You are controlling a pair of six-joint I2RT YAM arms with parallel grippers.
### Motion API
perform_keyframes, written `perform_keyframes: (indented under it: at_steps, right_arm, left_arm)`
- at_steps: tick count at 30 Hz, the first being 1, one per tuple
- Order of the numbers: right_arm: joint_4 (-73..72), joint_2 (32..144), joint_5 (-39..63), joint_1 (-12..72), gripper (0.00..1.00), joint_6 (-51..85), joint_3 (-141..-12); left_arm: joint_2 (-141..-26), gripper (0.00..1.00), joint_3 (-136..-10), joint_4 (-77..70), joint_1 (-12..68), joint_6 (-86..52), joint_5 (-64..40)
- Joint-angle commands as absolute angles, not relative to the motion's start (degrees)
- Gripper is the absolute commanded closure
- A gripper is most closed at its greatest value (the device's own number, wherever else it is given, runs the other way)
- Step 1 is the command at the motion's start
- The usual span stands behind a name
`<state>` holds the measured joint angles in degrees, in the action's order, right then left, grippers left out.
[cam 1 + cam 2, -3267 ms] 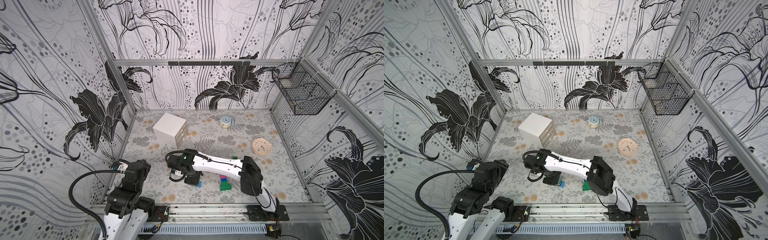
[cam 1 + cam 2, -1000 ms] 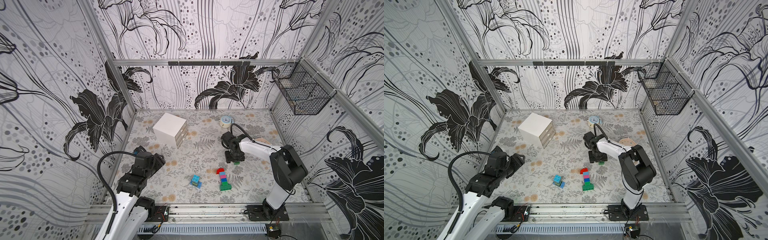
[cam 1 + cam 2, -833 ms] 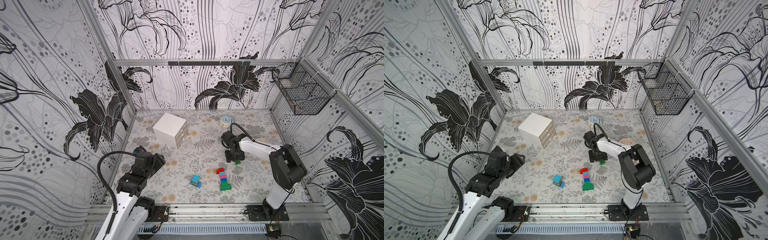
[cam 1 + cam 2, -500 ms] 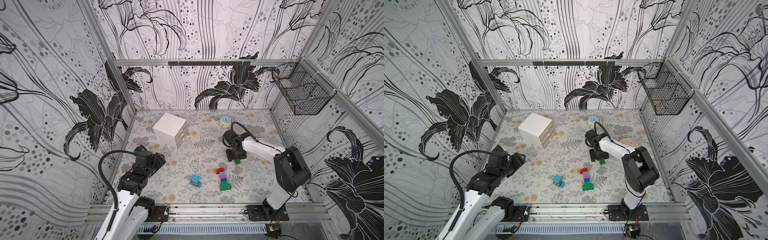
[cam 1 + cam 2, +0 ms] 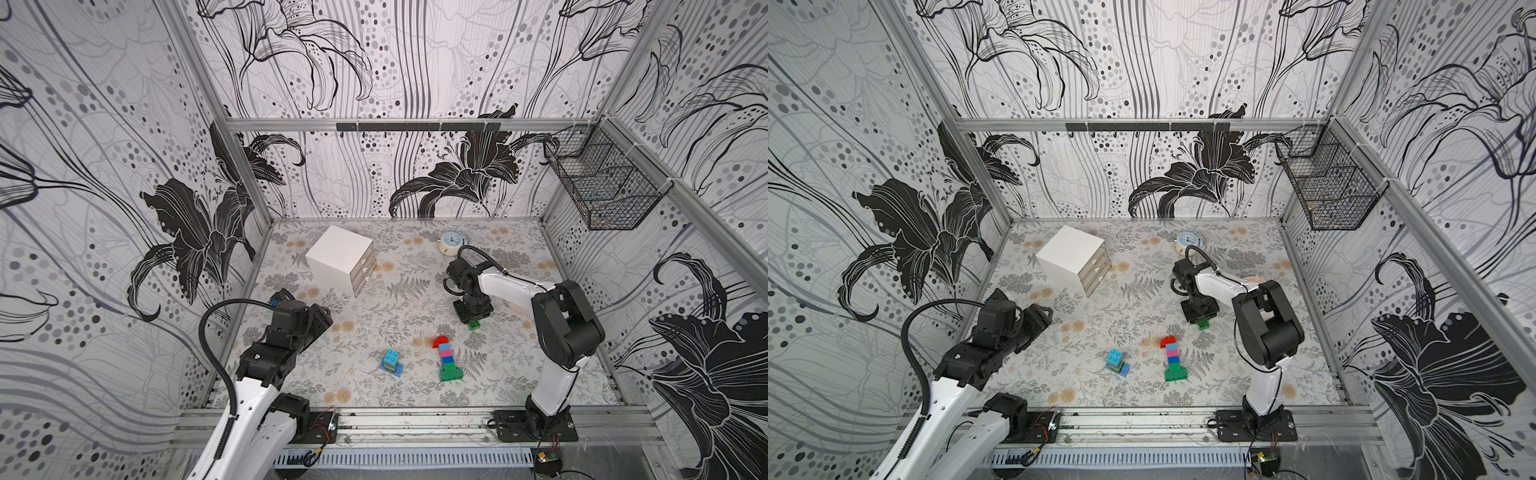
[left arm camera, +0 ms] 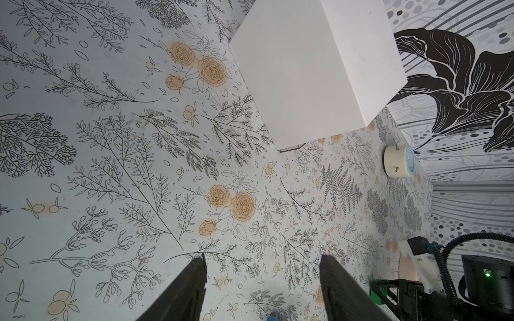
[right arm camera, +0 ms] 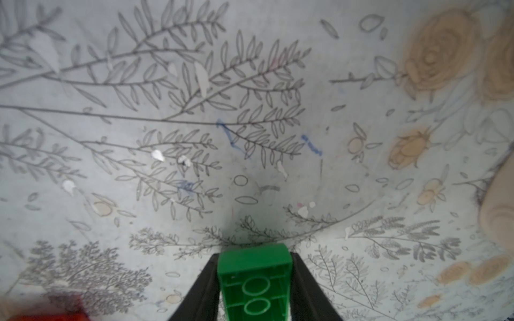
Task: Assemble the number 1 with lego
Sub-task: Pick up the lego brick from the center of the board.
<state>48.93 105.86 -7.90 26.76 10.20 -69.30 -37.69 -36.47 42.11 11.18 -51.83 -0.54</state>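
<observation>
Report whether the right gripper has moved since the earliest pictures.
Yes. The right gripper went from the blue bricks toward the alarm clock, now shut on a green brick.

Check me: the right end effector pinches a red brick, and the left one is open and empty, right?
The brick in the right end effector is green, not red, per the right wrist view. The left end effector is open and empty.

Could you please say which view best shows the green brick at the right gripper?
Right wrist: the green brick looms large, clamped in the right gripper. Both top views show a speck; left wrist, a sliver.
</observation>
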Motion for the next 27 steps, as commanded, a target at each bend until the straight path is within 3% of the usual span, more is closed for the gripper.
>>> perform_keyframes:
  at_steps: [1, 10, 15, 19, 23, 27]
  right_arm:
    - [50.72, 106.50, -6.48, 26.19, 0.66, 9.04, -70.75]
    - [50.71, 106.37, -4.04, 25.58, 0.69, 8.20, -70.38]
    - [49.83, 99.29, 0.08, 25.58, 0.73, 8.65, -70.91]
    - [46.85, 89.14, 10.57, 25.74, 0.73, 10.72, -72.02]
    - [40.12, 80.68, 22.48, 27.29, 0.74, 14.71, -73.24]
    - [32.94, 75.22, 27.88, 30.39, 0.75, 17.27, -74.73]
  left_arm:
    - [-37.41, 0.31, -36.91, 40.77, 10.90, -50.80, -0.70]
    - [-37.28, 0.32, -37.00, 40.49, 10.90, -50.80, -0.88]
    - [-35.84, 0.31, -36.94, 37.27, 10.90, -49.25, -3.16]
    - [-34.00, 0.31, -35.57, 26.28, 10.90, -46.45, -12.01]
    - [-34.95, 0.30, -32.86, 9.08, 10.97, -47.37, -27.14]
    - [-38.15, 0.30, -31.86, -5.23, 11.07, -52.25, -38.79]
